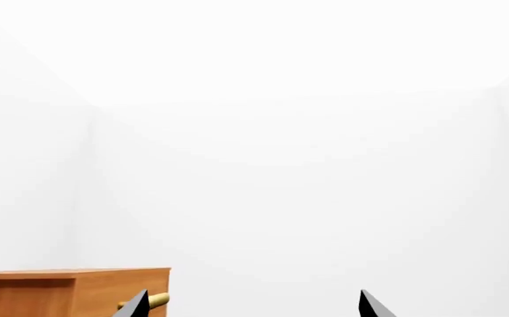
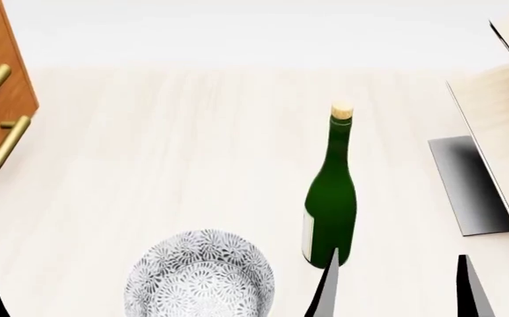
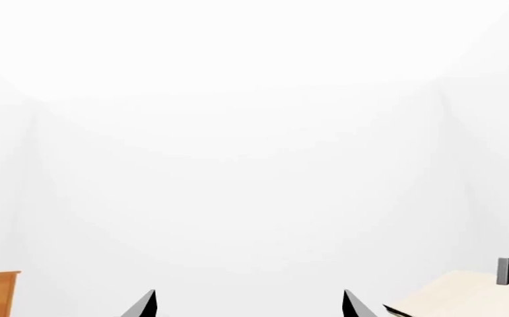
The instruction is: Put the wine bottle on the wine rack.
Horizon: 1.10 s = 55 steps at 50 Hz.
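While the right gripper [image 2: 399, 290] hangs spread and empty, the wine bottle [image 2: 330, 198] stands upright just ahead of its left fingertip. The wine rack [image 2: 492, 132] sits farther ahead to its right; the left gripper [image 1: 254, 305] is also spread.

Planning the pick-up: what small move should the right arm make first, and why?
Probably ease the right gripper forward and slightly left toward the bottle: it stands upright, untouched, just ahead of the open, empty jaws, with the rack to its right.
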Available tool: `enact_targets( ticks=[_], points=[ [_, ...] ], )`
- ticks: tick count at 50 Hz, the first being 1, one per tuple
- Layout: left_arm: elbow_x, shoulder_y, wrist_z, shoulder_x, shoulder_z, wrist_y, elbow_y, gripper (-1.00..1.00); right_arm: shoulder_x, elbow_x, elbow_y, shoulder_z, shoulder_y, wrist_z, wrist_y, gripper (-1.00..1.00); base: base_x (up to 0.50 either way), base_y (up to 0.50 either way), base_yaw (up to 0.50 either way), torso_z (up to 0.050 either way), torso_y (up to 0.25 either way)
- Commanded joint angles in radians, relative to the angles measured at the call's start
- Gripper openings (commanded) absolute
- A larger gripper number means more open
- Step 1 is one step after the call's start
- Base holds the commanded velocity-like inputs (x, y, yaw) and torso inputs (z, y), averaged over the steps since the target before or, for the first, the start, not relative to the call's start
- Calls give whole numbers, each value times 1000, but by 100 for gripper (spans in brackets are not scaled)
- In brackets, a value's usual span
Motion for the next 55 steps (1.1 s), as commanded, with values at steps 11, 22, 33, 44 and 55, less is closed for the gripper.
enact_targets(
  ticks=[11, 22, 33, 44, 55],
  points=[
    [-1, -2, -11, -9, 6, -4, 3, 100, 10, 2, 0, -7, 4, 11, 3, 100, 93, 0, 0, 0, 0],
    [-1, -3, -17, -13, 11, 2, -3, 100, 13, 0, 9, -13, 4, 15, -6, 100, 93, 0, 0, 0, 0],
    [-2, -4, -22, -17, 14, 4, -7, 100, 17, 1, 11, -17, 5, 21, -5, 100, 92, 0, 0, 0, 0],
    [-3, -5, -28, -22, 17, 1, -4, 100, 22, 2, 9, -20, 6, 26, -3, 100, 93, 0, 0, 0, 0],
    [-4, -6, -33, -26, 20, 2, -4, 100, 26, 3, 14, -22, 9, 31, -5, 100, 92, 0, 0, 0, 0]
  ],
)
